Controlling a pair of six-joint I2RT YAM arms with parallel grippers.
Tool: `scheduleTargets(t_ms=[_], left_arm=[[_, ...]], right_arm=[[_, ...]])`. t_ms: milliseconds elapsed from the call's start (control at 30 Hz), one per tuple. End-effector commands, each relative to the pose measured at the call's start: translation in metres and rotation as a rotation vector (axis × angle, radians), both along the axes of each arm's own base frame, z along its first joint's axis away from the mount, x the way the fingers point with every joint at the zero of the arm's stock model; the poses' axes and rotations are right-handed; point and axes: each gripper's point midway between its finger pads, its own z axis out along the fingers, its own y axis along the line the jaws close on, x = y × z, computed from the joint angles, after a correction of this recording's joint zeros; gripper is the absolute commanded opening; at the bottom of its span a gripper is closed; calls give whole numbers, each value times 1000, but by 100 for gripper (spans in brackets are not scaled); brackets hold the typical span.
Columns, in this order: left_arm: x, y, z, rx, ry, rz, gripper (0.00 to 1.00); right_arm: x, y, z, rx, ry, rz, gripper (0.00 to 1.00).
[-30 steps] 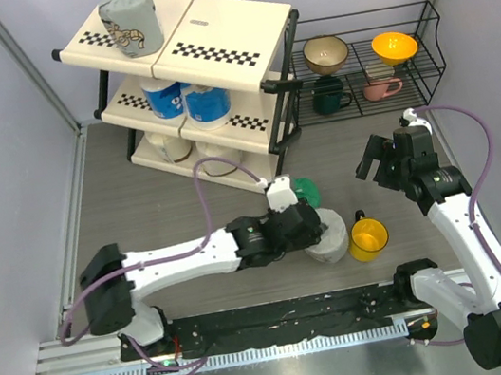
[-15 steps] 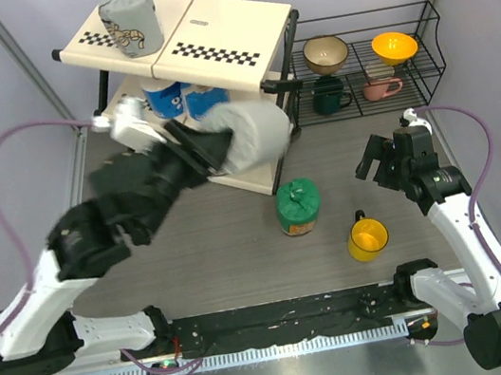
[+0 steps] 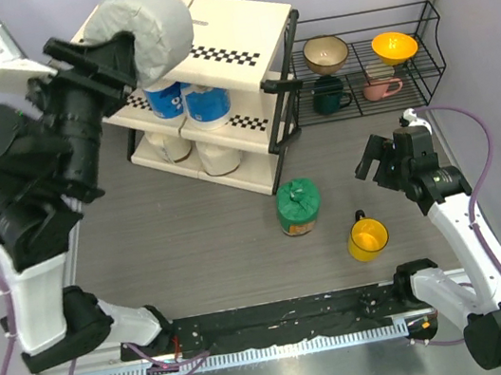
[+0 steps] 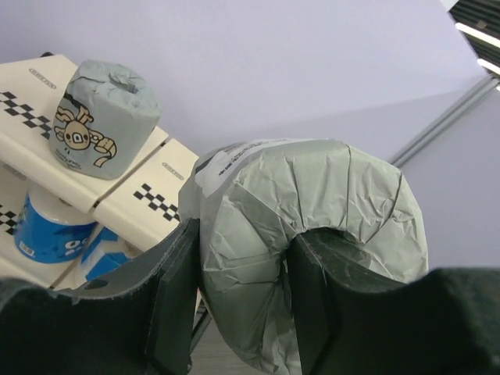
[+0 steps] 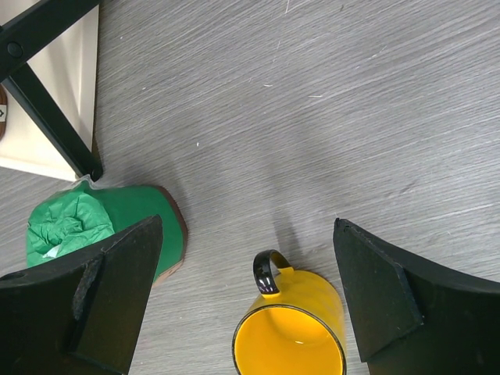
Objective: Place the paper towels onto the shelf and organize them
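Observation:
My left gripper (image 3: 125, 52), part open, grips a grey paper towel roll (image 3: 154, 30) and holds it high over the top tier of the shelf (image 3: 229, 32). In the left wrist view the fingers (image 4: 176, 301) pinch that roll (image 4: 305, 211). A second grey roll (image 4: 101, 121) stands on the top tier at the left. Two blue-and-white rolls (image 3: 208, 103) sit on the middle tier and two cream rolls (image 3: 219, 157) on the bottom tier. The green roll (image 3: 298, 205) stands on the table, and also shows in the right wrist view (image 5: 94, 226). My right gripper (image 3: 380, 158) is open and empty.
A yellow mug (image 3: 368, 237) stands on the table right of the green roll, below my right gripper (image 5: 250, 289). A black wire rack (image 3: 427, 33) with bowls and cups stands at the back right. The shelf's black leg (image 5: 55, 125) is near the green roll.
My left arm has lifted the grey roll off the table beside the green roll and swung it up and left, over the shelf's top tier. The right arm has not moved.

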Motion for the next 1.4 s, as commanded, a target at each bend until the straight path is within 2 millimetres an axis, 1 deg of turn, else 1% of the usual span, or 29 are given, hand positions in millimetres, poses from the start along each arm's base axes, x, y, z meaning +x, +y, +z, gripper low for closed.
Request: scheduleTargets(t_ms=[0,33,100,133,200,267,367,400,600,800,900,1000,1033,1167,1300,1367], left_arm=[[47,-19,-5,31,0,-3,49],[63,-22,-11,21,15,-16,49],[78,-22,-17,16,28,-18,49],[94,-19,-23,18,43,-3,49],[102,-23,-27,6,56,-37,49],[115,-20,-35,1,78,-41,49],[126,-12,-41,-2,93,-31,49],[129,-14,-45,1,101,-38,49],[140,-3,-50,1,111,-24,49],[156,-6,-64,-4,141,-36,48],[161,-6,-68,-1,148,-32,49],[167,-3,-71,0,155,-25,52],[169,-1,-73,-3,159,-21,55],[177,-2,-78,-10,168,-29,60],[185,-3,-83,-18,179,-35,61],[190,-4,-88,-19,189,-34,66]], right_arm=[[4,-2,19,-19,-52,4,96],[5,-3,19,-21,-50,4,96],[5,-3,20,-25,-48,5,96],[5,-3,21,-26,-51,8,96],[5,-3,21,-29,-51,9,96],[5,-4,20,-31,-48,5,96],[6,-4,18,-34,-42,6,96],[6,-4,16,-33,-36,6,96],[7,-3,10,-31,-19,7,96],[8,-4,9,-38,-21,5,96],[9,-5,7,-41,-18,1,96],[9,-5,7,-41,-17,1,96],[10,-6,7,-42,-15,-1,96],[10,-6,6,-44,-13,-2,96],[10,-5,6,-43,-13,1,96],[10,-6,6,-46,-15,0,96]])
